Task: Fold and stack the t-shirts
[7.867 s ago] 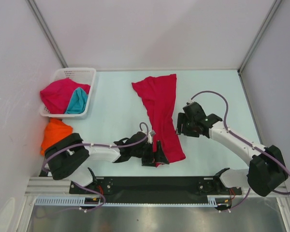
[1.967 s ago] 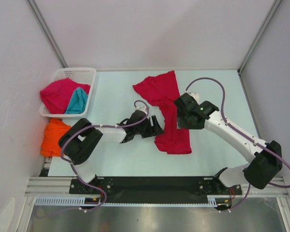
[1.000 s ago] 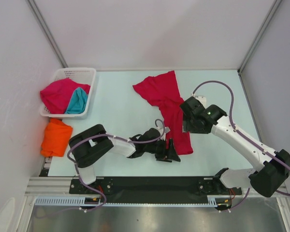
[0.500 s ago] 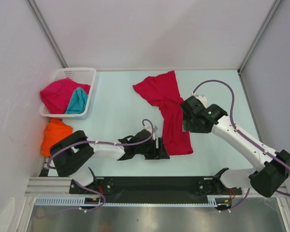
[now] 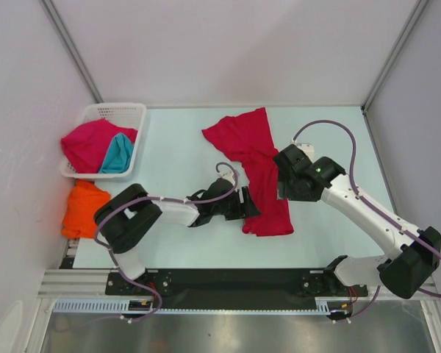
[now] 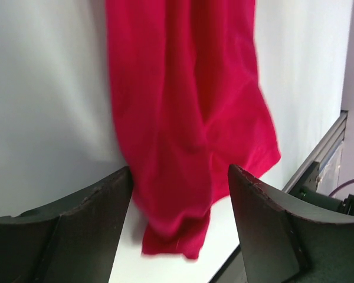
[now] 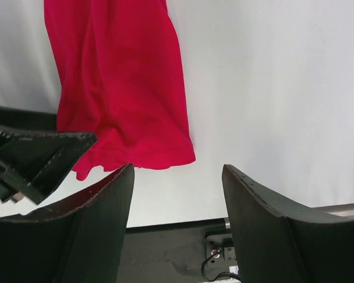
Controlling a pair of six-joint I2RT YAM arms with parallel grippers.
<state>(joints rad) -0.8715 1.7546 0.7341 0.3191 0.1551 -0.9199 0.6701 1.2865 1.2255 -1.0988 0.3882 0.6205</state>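
Observation:
A crimson t-shirt (image 5: 250, 143) lies folded into a long strip down the middle of the table, its hem (image 5: 268, 224) toward the near edge. My left gripper (image 5: 245, 204) stands open low at the strip's left edge. In the left wrist view the gripper (image 6: 180, 177) has red cloth (image 6: 183, 106) lying between and beyond its spread jaws, blurred at the hem. My right gripper (image 5: 285, 190) hovers open by the strip's right edge. In the right wrist view that gripper (image 7: 177, 171) holds nothing, and the shirt (image 7: 118, 88) lies to its left.
A white lattice basket (image 5: 114, 108) at the far left holds a magenta-pink t-shirt (image 5: 88, 143) and a teal one (image 5: 117, 156). An orange t-shirt (image 5: 84, 206) lies folded near the left wall. The black base rail (image 5: 228, 283) runs along the near edge.
My left gripper has swung from the shirt's near hem up to its left edge, and the lower cloth has shifted slightly. The right arm has risen and shifted slightly sideways.

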